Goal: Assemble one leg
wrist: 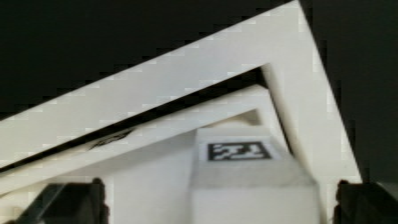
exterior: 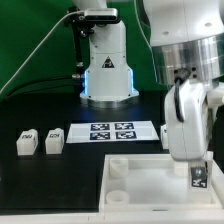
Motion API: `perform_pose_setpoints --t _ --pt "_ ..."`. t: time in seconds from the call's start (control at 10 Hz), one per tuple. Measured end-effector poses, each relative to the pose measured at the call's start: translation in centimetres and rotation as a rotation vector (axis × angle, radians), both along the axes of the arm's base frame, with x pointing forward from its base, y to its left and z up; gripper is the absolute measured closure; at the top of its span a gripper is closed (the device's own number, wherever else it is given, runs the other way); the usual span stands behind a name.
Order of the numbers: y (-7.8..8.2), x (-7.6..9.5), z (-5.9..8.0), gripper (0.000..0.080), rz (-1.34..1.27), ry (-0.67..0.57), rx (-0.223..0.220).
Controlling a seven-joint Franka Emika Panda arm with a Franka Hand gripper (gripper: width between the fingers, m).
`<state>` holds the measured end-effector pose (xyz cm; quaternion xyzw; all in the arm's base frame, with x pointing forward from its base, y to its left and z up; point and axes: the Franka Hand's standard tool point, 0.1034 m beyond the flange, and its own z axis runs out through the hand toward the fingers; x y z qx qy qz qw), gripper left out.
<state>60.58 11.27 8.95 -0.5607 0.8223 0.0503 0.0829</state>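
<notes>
My gripper (exterior: 193,168) is open around a white leg (exterior: 198,180) with a black-and-white marker on its face. The leg is upright over the right part of the large white tray (exterior: 150,185). In the wrist view the leg (wrist: 199,175) is between the two dark fingers (wrist: 71,205), with its marker facing the camera. Beyond it is a corner of the tray (wrist: 178,70). I cannot tell whether the leg's lower end touches the tray. Two more legs (exterior: 26,142) (exterior: 54,140) stand on the black table at the exterior view's left.
The marker board (exterior: 112,132) lies flat on the table behind the tray. The robot's base (exterior: 108,70) stands at the back with a blue light on it. A round socket (exterior: 119,169) shows in the tray's near-left corner.
</notes>
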Motion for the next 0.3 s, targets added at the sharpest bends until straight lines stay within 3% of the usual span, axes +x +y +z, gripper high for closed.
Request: perform_pose_setpoints --t 0.1,0.3 --pt "0.13 -0.2 0.71 0.0151 0.0 -0.003 0.007" --pt "0.22 -0.21 0.66 0.0151 0.004 -0.002 0.007"
